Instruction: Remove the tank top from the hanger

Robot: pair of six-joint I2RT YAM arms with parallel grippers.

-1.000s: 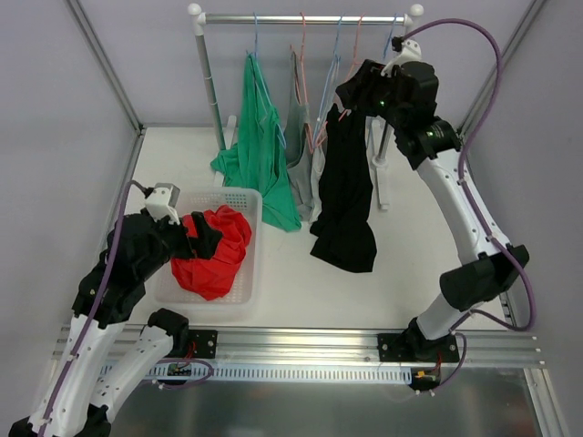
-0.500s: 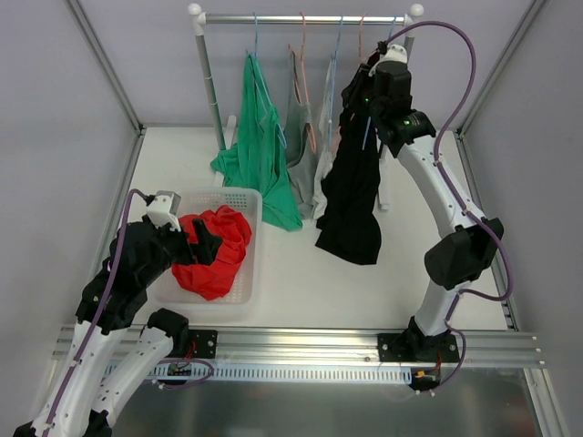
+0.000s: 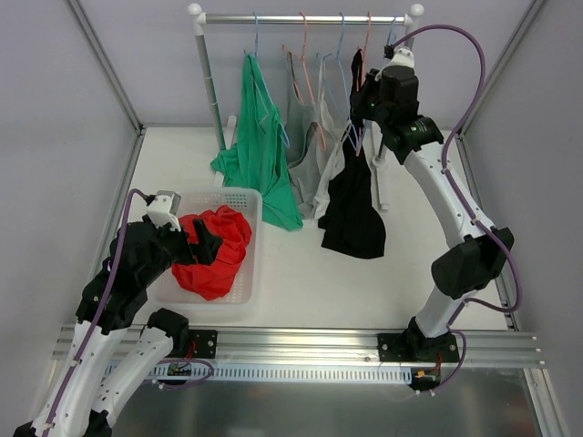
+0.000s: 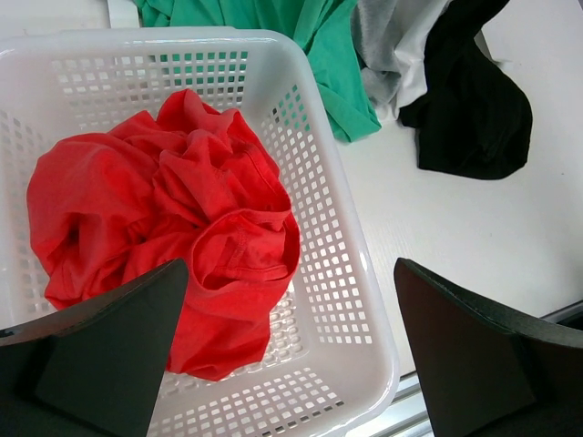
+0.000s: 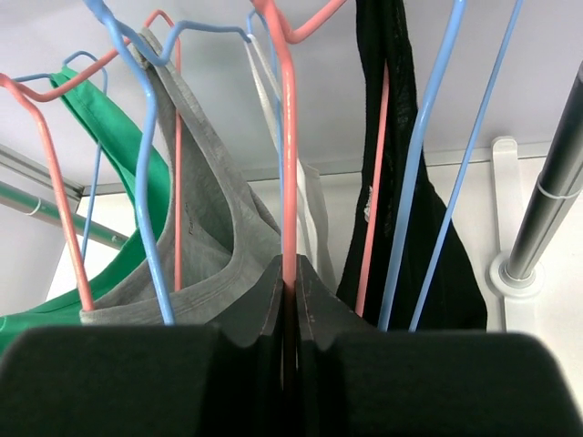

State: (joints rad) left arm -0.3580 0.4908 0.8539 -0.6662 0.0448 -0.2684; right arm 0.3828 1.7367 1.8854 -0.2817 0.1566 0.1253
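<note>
Black tank top point(image 3: 355, 214) hanging from rack, right end effector point(image 5: 289, 284) pinching pink hanger point(image 5: 288, 137)

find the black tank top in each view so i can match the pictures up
top external: black tank top hangs near the right end of the rack, right of centre.
left wrist: top right corner, its bottom lying on the table.
right wrist: upper middle, just right of the pink hanger.
shared landmark: green tank top, left of it in every view.
</note>
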